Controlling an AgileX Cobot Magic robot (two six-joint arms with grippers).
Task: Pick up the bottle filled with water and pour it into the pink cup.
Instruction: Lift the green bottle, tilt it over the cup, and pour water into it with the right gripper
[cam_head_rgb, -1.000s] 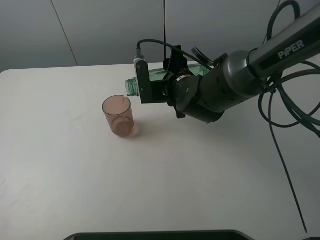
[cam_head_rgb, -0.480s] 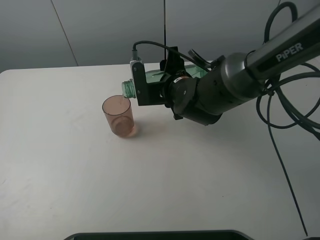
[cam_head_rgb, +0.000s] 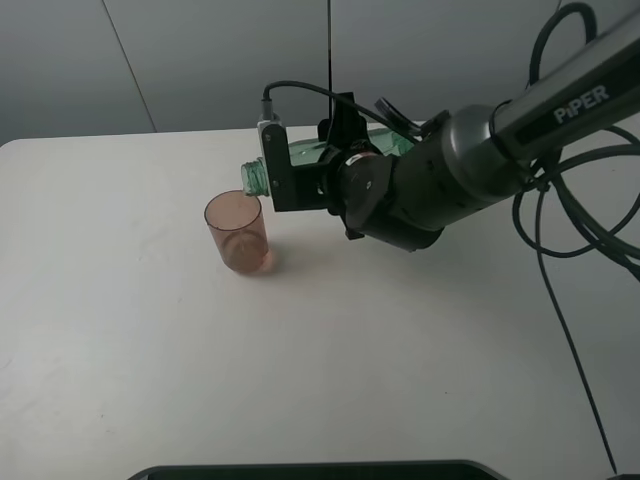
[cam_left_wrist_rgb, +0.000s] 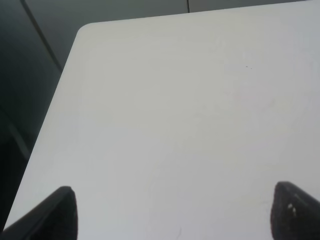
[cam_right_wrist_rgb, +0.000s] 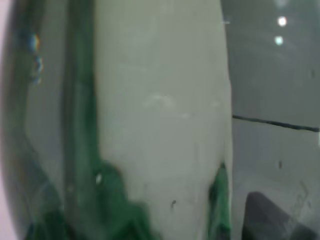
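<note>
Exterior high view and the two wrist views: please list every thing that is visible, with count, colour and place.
bottle: 1, see-through green, held nearly level, mouth over the pink cup.
pink cup: 1, brownish pink, upright on the table.
table: 1, white, under everything.
cables: several, black, right side.
right arm: 1, grey and black, reaching from the right.
right jaws: 1 pair, black, shut on the bottle.
left jaws: 1 pair, black, open above the table.

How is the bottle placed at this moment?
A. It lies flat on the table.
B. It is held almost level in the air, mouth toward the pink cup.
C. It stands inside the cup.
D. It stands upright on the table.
B: the right gripper holds the bottle nearly level above the table, its open mouth close to the rim of the pink cup.
</note>
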